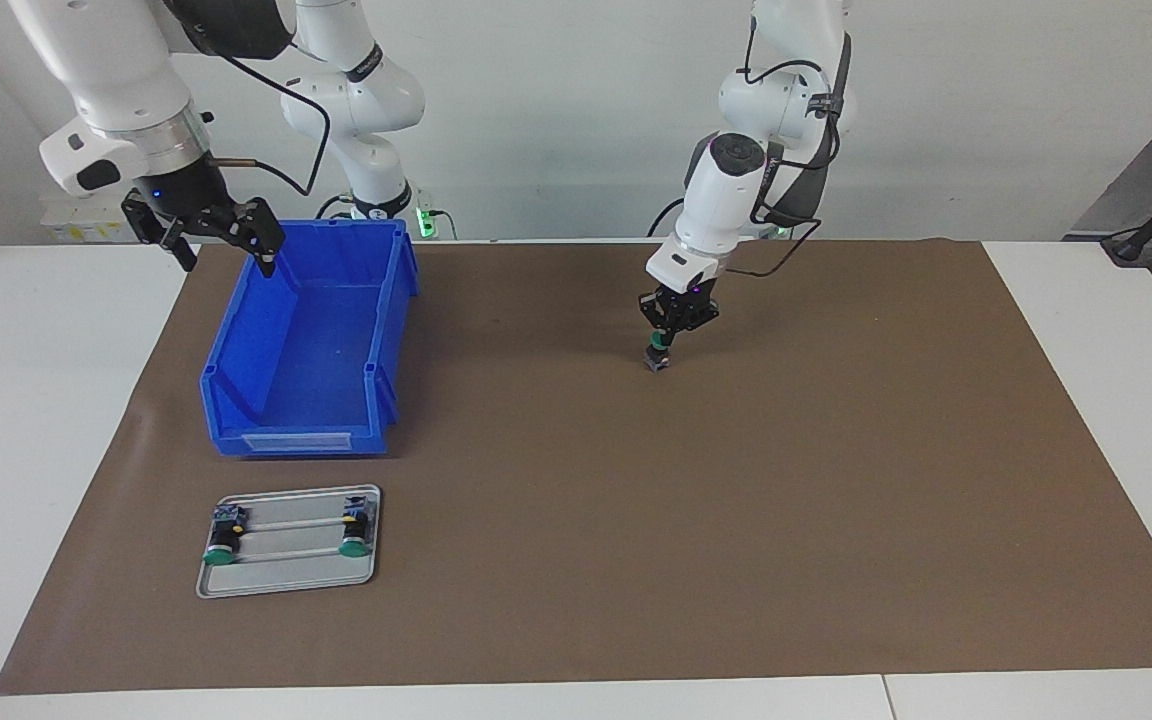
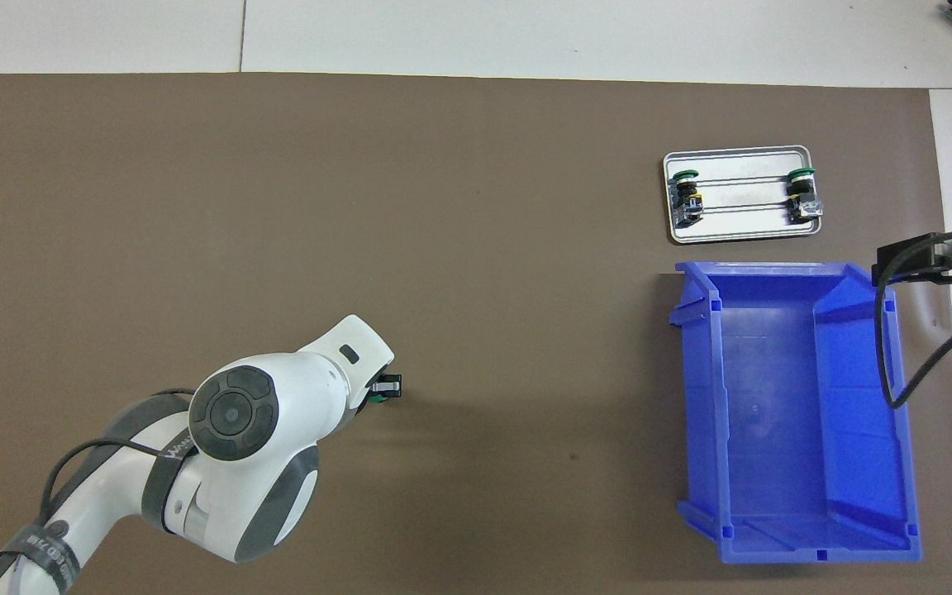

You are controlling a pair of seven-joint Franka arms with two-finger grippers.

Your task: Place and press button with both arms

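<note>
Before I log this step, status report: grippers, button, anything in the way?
Left gripper shut on a button, low over the brown mat. Right gripper open, waiting over the blue bin. Two more buttons on the tray. Nothing in the way.

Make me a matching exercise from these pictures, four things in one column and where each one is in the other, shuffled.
1. left gripper
2. right gripper
3. bin
4. tray

a. farthest from the robots, two buttons on it
b. shut on a button, low over the mat
c. between the tray and the robots
d. open, over the bin's rim

Pairs: 1-b, 2-d, 3-c, 4-a
</note>
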